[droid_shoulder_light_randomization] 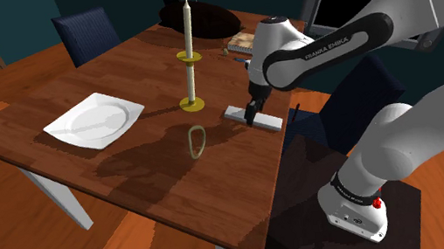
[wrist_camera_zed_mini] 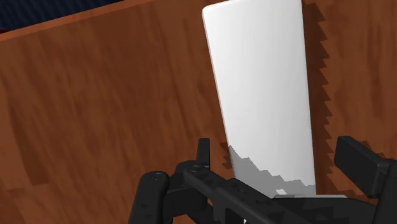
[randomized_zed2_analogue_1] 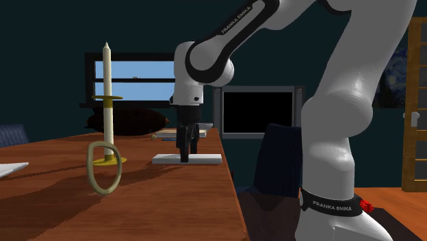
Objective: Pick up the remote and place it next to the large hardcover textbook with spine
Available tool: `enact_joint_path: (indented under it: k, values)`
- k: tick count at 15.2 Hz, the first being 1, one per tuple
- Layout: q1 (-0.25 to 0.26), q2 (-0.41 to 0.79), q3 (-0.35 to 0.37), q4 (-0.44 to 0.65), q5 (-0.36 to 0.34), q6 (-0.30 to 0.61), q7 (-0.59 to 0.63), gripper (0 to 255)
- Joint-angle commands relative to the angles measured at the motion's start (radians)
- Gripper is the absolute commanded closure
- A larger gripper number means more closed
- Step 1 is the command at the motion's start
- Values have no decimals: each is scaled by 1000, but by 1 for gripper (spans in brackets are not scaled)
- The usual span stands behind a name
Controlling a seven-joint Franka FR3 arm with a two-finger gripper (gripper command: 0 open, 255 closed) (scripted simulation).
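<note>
Zero steps done | gripper [randomized_zed2_analogue_1: 186,153] spread astride white remote [wrist_camera_zed_mini: 264,83], holding nothing | remote flat on table [droid_shoulder_light_randomization: 131,180] | pending: grasp, carry to book [droid_shoulder_light_randomization: 243,42]

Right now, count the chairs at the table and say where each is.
2. A blue chair stands at the table's far edge, beyond the white plate in the shoulder view. A dark chair stands at the edge near the remote, beside the arm. The arm may hide more.

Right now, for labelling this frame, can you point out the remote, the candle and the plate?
remote [wrist_camera_zed_mini: 264,89]: wrist view, middle of its white top face.
candle [droid_shoulder_light_randomization: 188,28]: shoulder view, on its pale shaft.
plate [droid_shoulder_light_randomization: 60,128]: shoulder view, on its rim.
</note>
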Motion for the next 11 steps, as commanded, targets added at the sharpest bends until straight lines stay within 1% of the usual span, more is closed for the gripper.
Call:
enact_joint_path:
  k: [1, 7, 8, 11]
  values:
    - [-2, 10, -1, -7, -1, 18, -2, 0]
    - [-2, 10, -1, -7, -1, 18, -2, 0]
    - [-2, 10, -1, -7, -1, 18, -2, 255]
    - [-2, 10, -1, -7, -1, 18, -2, 255]
